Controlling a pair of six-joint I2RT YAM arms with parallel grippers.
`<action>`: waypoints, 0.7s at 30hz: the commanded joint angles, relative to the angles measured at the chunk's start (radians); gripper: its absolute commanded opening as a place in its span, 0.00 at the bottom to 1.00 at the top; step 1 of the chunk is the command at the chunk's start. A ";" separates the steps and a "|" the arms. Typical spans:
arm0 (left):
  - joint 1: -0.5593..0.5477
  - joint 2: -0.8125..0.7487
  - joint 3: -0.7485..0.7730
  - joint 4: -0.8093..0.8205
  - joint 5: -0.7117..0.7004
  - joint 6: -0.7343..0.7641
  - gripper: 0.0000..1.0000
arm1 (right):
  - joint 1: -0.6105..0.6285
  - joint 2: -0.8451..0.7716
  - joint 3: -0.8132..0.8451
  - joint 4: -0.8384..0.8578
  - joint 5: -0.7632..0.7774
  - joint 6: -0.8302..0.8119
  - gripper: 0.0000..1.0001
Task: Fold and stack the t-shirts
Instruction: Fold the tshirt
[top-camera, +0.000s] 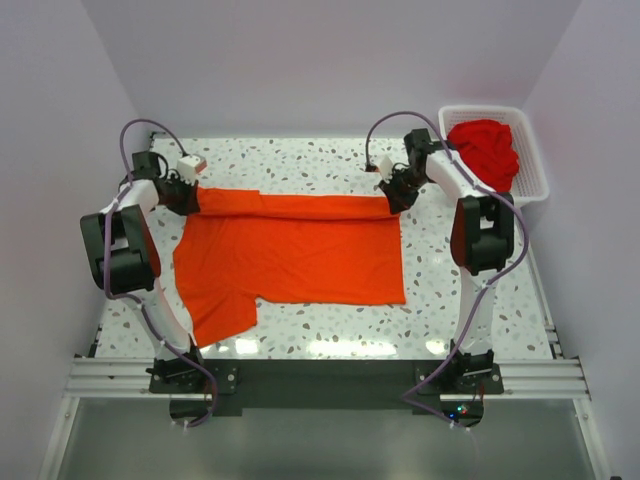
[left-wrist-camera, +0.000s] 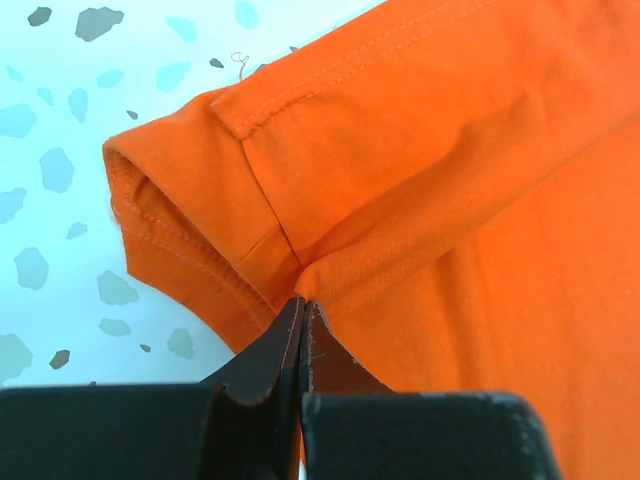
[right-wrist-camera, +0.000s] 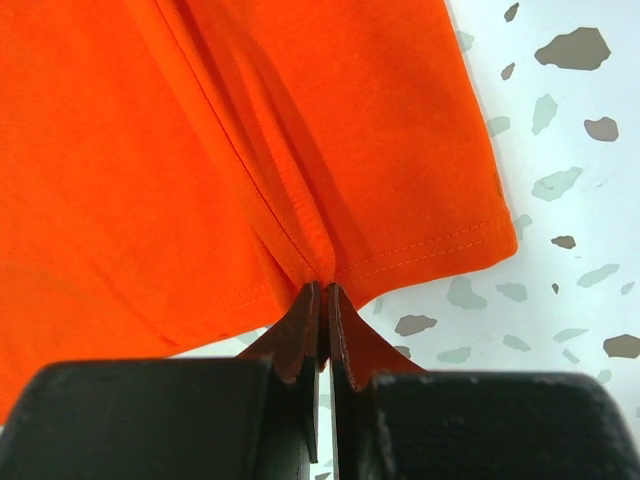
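Observation:
A bright orange-red t-shirt lies spread on the speckled table, its far edge folded over into a long band. My left gripper is shut on the shirt's far left corner near the sleeve; the cloth bunches at the fingertips. At the far right corner my right gripper is shut on the hem, with the cloth pinched between the tips. A deeper red t-shirt sits crumpled in the basket.
A white lattice basket stands at the back right corner of the table. One sleeve of the orange-red shirt points to the near left. White walls close in on both sides.

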 joint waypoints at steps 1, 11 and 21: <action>0.010 -0.047 0.011 -0.018 0.005 0.034 0.00 | 0.002 -0.021 0.002 0.000 0.045 -0.030 0.00; -0.014 -0.010 -0.032 -0.018 -0.021 0.039 0.00 | 0.003 0.010 -0.001 0.023 0.074 -0.036 0.00; -0.013 -0.100 -0.039 -0.038 -0.011 0.017 0.00 | 0.003 0.021 0.062 -0.006 0.063 -0.046 0.00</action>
